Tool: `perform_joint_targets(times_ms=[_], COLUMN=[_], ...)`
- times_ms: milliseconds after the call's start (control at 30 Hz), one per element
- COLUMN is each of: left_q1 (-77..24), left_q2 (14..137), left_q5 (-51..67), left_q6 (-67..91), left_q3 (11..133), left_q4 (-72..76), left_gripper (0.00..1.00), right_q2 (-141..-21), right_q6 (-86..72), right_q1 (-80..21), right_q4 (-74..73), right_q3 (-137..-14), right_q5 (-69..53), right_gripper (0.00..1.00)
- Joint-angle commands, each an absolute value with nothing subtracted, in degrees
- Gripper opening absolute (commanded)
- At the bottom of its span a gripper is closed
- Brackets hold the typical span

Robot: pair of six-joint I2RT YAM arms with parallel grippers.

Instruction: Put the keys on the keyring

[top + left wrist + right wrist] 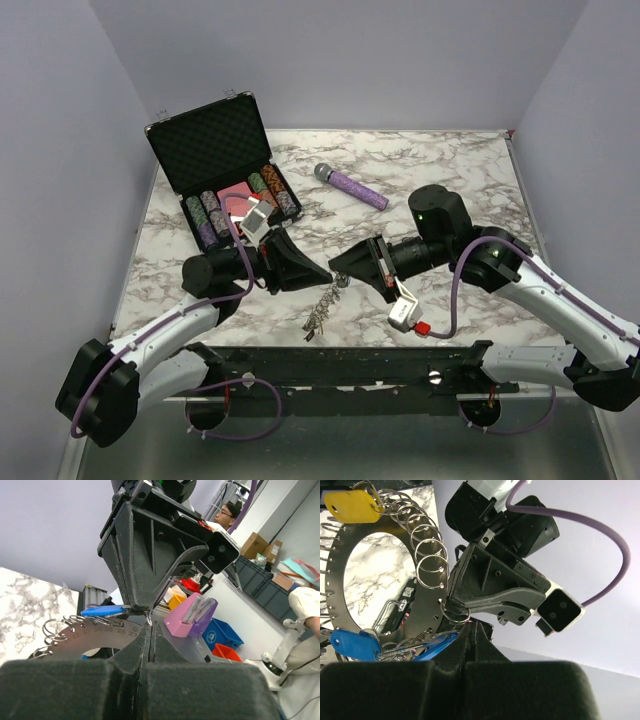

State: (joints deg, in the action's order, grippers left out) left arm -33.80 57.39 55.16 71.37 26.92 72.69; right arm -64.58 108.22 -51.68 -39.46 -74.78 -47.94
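Both grippers meet tip to tip above the middle of the table. The keyring (pixel 322 308) hangs below them as a silvery bundle. In the right wrist view the keyring (pixel 335 587) is a wide flat metal ring with holes and many small wire loops. It carries a yellow key (pixel 350 505) and blue keys (pixel 355 645). My left gripper (pixel 322 274) (pixel 150 626) is shut, pinching one small wire loop (pixel 455 614) of the keyring. My right gripper (pixel 342 272) (pixel 472 626) is shut, with a blue key (pixel 102 611) (pixel 435 645) at its tip.
An open black case (pixel 215 150) with poker chips stands at the back left. A purple microphone (pixel 352 187) lies behind the grippers. The marble table (pixel 470 170) ends at a wall on each side.
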Motion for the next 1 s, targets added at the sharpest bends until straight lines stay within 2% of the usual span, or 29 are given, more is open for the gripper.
perform_joint_targets(times_ms=[0,567,967], left_q1=[-33.7,-33.7,-33.7], left_q2=[57.6,58.4,59.7], left_q5=[57.5,59.8,60.4], left_q6=[77.5,80.9,80.6], left_q3=[30.2,31.6,32.7], left_q4=[91.6,91.5,91.5], left_gripper=[0.0,0.0,0.0], right_q2=[-64.8,-64.4,-65.0], right_q6=[114.2,113.7,107.4], right_q1=[-51.6,-51.5,-51.5], right_q4=[-39.8,-35.9,-31.6], right_q3=[-72.2,-68.5,-68.1], right_q5=[-48.6,-52.3,-51.6], right_gripper=[0.0,0.01,0.1])
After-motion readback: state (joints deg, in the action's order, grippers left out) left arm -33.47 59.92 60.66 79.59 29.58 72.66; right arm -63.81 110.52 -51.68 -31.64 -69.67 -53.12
